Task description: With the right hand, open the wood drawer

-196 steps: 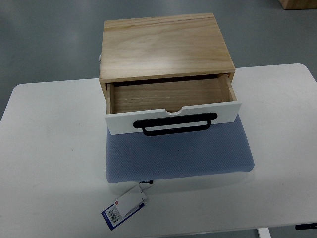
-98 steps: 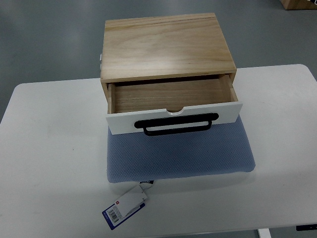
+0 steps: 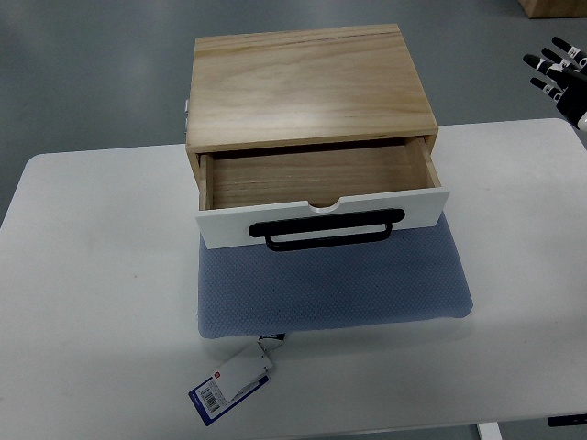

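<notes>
Wood drawer [image 3: 316,188] stands pulled out of its wooden box [image 3: 307,87], white front with black handle [image 3: 326,229] over blue mat [image 3: 335,289] on white table [image 3: 92,275]. Right hand [image 3: 559,73] at upper right edge, well apart, fingers spread, holding nothing.

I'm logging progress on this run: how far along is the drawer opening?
Done: the white-fronted wooden drawer is pulled well out of the light wood box, its bare inside showing. In hand: nothing; the right hand sits at the upper right edge, away from the black handle. Left: seemingly nothing.
</notes>
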Available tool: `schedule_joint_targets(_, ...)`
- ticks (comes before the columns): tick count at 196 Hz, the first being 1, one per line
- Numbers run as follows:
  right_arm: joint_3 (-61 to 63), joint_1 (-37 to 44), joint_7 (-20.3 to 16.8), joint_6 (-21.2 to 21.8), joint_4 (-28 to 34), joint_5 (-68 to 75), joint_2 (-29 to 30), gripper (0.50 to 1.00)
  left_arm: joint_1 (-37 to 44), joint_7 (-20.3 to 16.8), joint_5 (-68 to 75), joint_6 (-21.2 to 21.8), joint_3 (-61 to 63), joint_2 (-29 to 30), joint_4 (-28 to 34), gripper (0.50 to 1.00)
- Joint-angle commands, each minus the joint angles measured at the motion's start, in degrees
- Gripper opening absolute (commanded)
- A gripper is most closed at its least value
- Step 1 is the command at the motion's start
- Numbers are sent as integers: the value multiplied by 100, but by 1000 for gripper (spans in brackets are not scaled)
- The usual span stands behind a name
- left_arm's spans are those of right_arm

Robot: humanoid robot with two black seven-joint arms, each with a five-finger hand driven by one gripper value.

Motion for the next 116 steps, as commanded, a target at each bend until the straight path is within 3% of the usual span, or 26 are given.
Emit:
schedule_joint_targets(1,289,-160,-26,27,4,-32,181,930,1,0,0,-1,0,0,0,1000)
schedule_joint_targets(56,1114,-564,-43,71,4,-910,751,932,1,0,0,8,0,0,0,1000)
schedule_joint_targets(116,1379,-837,9,62,4,-929,1113,934,1,0,0,-1,0,0,0,1000)
